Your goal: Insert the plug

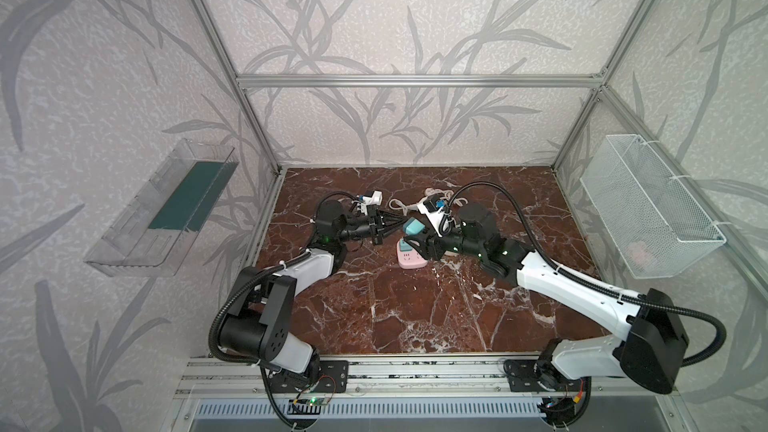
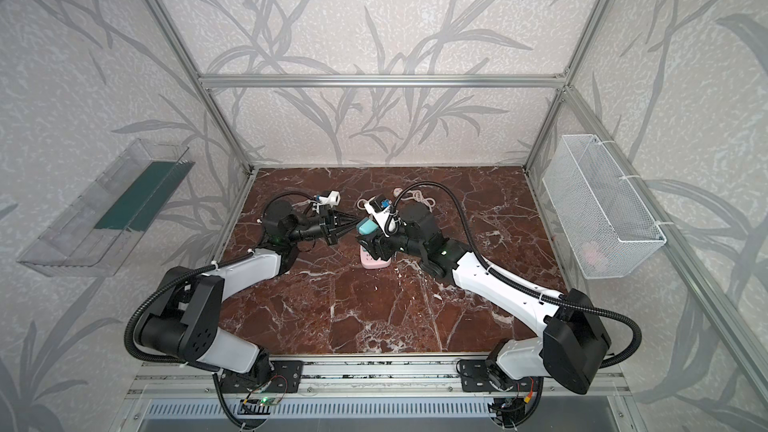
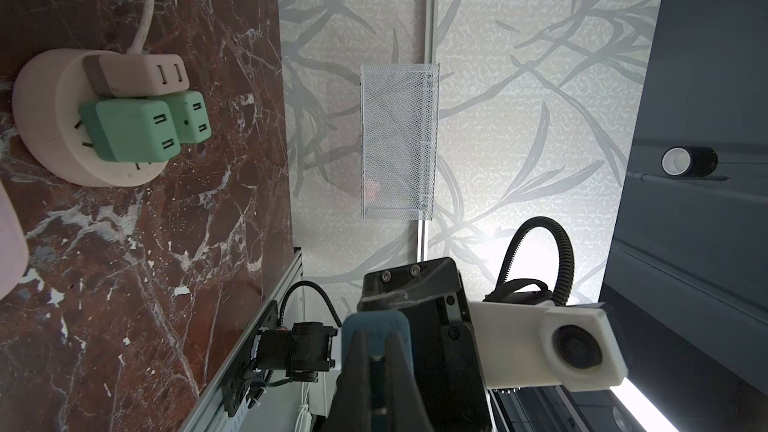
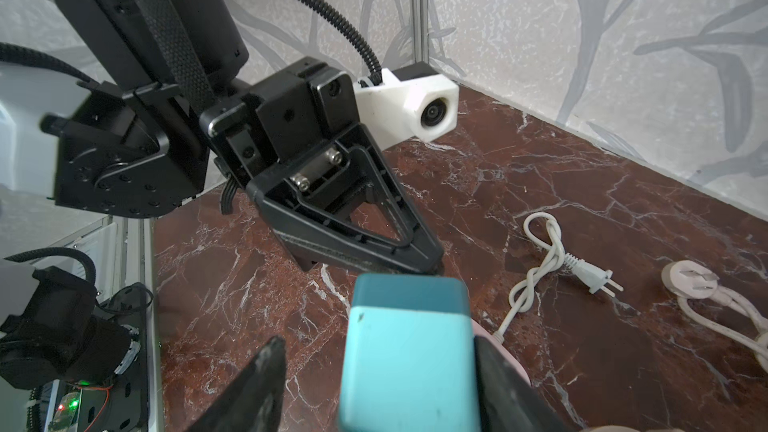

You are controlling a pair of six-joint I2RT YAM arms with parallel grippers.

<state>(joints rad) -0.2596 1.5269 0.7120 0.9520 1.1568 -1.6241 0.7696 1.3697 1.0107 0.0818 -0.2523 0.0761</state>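
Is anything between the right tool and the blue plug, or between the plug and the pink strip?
Nothing visible: the blue plug sits between the right tool's fingers, over the pink strip. Its underside is hidden.

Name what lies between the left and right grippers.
The teal plug adapter, within the right gripper's open jaws, the left gripper just beyond; the right wrist view shows it.

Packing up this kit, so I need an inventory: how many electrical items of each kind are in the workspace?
Adapter blocks: 5 - teal block, second teal block, green block, second green block, white block
Socket bases: 2 - pink strip, round base
Corded plugs: 2 - two-pin plug, round plug
Total: 9
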